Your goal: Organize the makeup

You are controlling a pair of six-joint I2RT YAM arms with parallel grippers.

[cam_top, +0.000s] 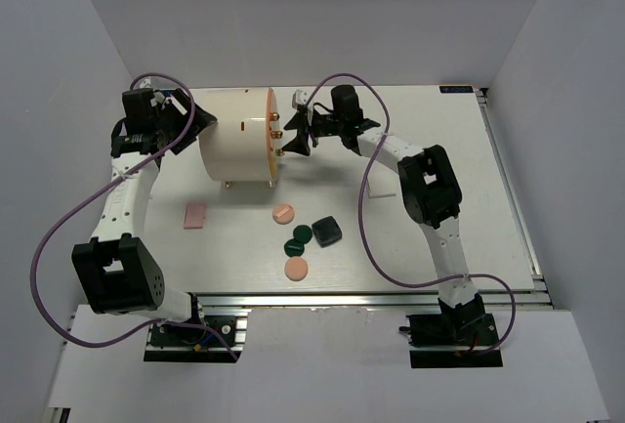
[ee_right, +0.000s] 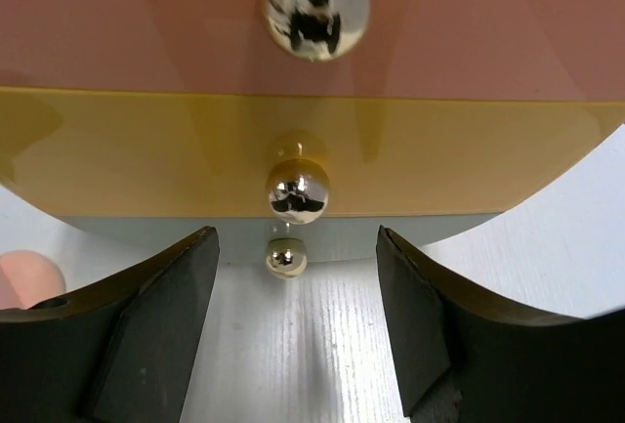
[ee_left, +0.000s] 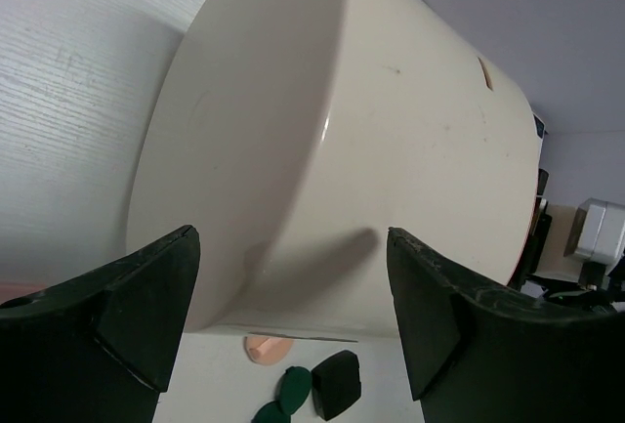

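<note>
1. Closest to me, the left arm base (cam_top: 190,335) and the right arm base (cam_top: 454,330) sit bolted at the near edge of the bench (cam_top: 469,208).
2. Most of the makeup lies loose around the middle of the bench, a little toward the near edge. I see a peach disc (cam_top: 296,268), two dark green discs (cam_top: 296,245) touching each other, a dark square compact (cam_top: 327,232) just beside them, and a second peach disc (cam_top: 282,214) beyond.
3. A pink pad (cam_top: 195,215) lies apart, toward the left edge.
4. Toward the far edge a cream cylinder (cam_top: 234,137) lies on its side, its orange front (cam_top: 270,137) facing right and set with gold knobs (ee_right: 298,191).
5. The left fingers (ee_left: 127,316) are spread wide at the cylinder's closed back end and hold nothing. Whether they touch it I cannot tell.
6. The right fingers (ee_right: 146,325) are also wide and empty, lined up on a knob but not closed on it.
7. The job looks barely begun. Every piece I can see is out on the bench and the front looks shut, so the opening and all the sorting seem left to do.
</note>
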